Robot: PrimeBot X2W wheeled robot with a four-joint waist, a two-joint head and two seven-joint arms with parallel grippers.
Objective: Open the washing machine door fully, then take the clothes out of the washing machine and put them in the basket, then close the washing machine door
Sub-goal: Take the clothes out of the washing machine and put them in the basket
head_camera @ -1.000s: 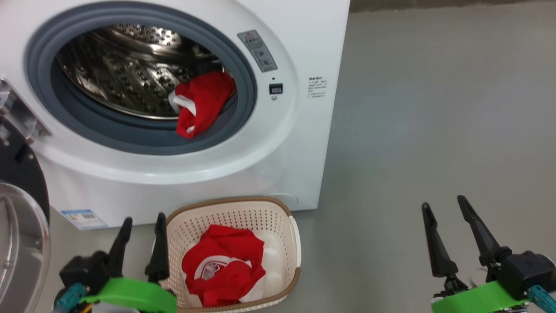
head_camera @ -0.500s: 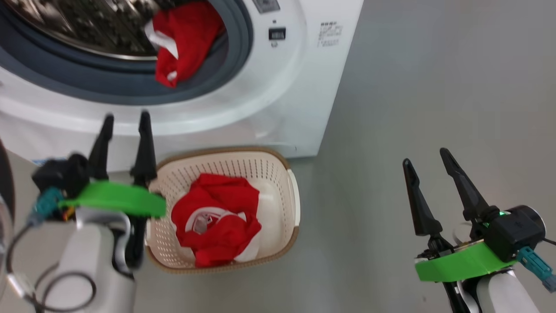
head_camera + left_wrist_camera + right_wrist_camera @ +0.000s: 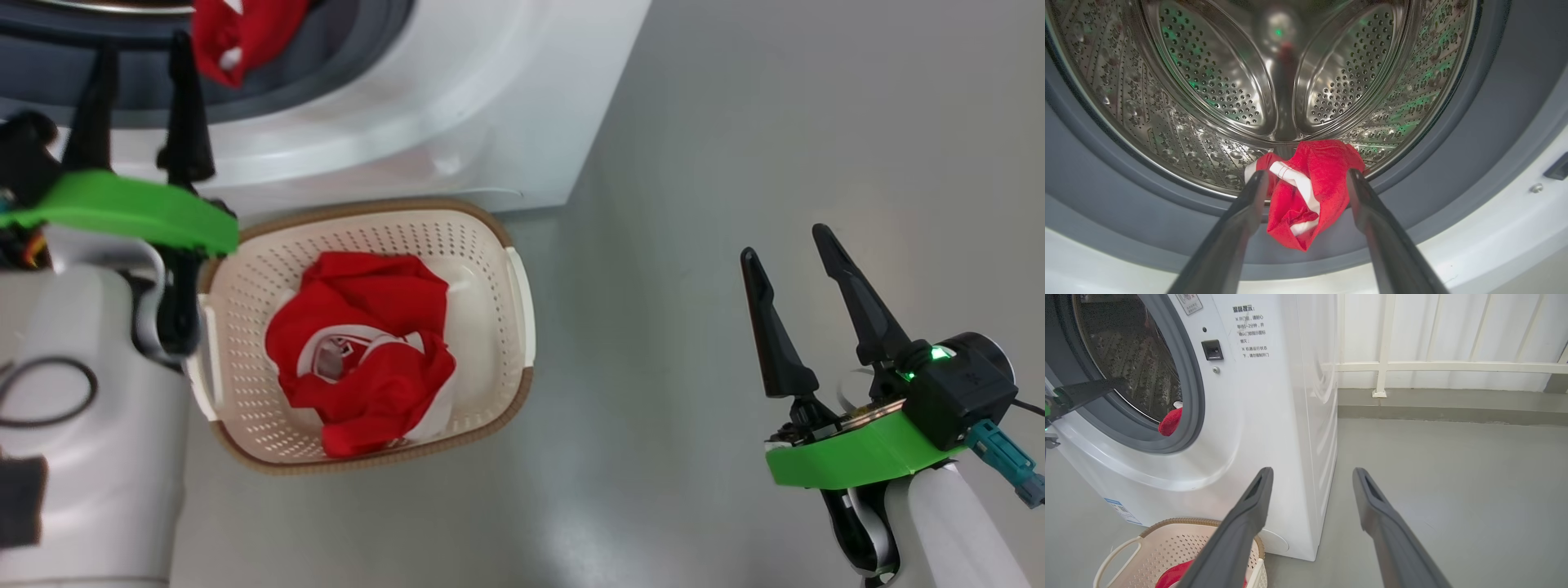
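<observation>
we see soft, even light on the grey floor, with one pale sheen low in the head view and a faint shadow beside the basket. the white washing machine looks slightly smeared there. the steel drum glints hard with green reflections. in the left wrist view edges bow outward, and the fingers of the left gripper are blurred.

The washing machine has a smooth, glossy white shell. Inside it the drum is shiny perforated steel, edged by a matt grey rubber ring. The clothes are soft red cloth. Before the machine, the basket is matt cream plastic; the floor is smooth, faintly sheened.
</observation>
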